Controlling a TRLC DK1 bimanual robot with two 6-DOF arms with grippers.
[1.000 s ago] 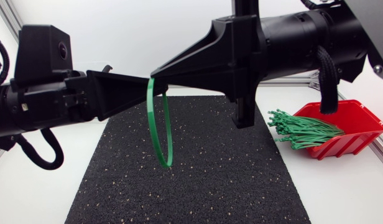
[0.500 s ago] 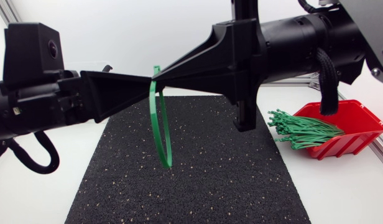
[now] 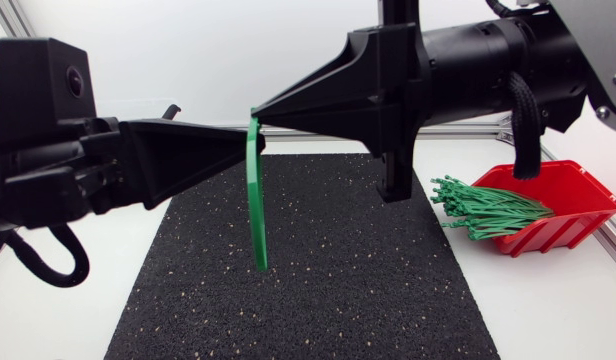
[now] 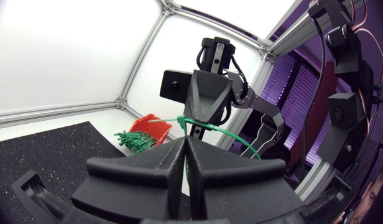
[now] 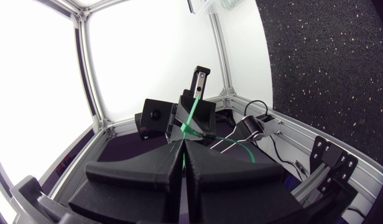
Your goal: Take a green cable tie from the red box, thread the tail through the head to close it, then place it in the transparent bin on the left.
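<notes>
Above the black mat (image 3: 338, 280), a green cable tie (image 3: 256, 200) hangs as a narrow loop seen nearly edge-on. My left gripper (image 3: 256, 143) and my right gripper (image 3: 256, 112) meet tip to tip at the loop's top, each shut on the tie. In the left wrist view my left gripper (image 4: 185, 142) pinches the tie (image 4: 232, 134), with the right gripper (image 4: 193, 127) straight ahead. In the right wrist view my right gripper (image 5: 184, 142) clamps the tie (image 5: 194, 107) just ahead of the left gripper (image 5: 179, 124). The red box (image 3: 580, 198) holds a bundle of green ties (image 3: 488, 210). The transparent bin is partly in view at the top edge of the right wrist view.
The red box stands at the table's right, beside the mat, under my right arm. An aluminium frame rail (image 3: 468, 130) runs along the back of the table. White tabletop (image 3: 548, 300) surrounds the mat.
The loop has turned from an upright oval to nearly edge-on and narrowed. My left gripper has risen slightly and now points towards the right gripper's tip. Both stay shut on the tie.
</notes>
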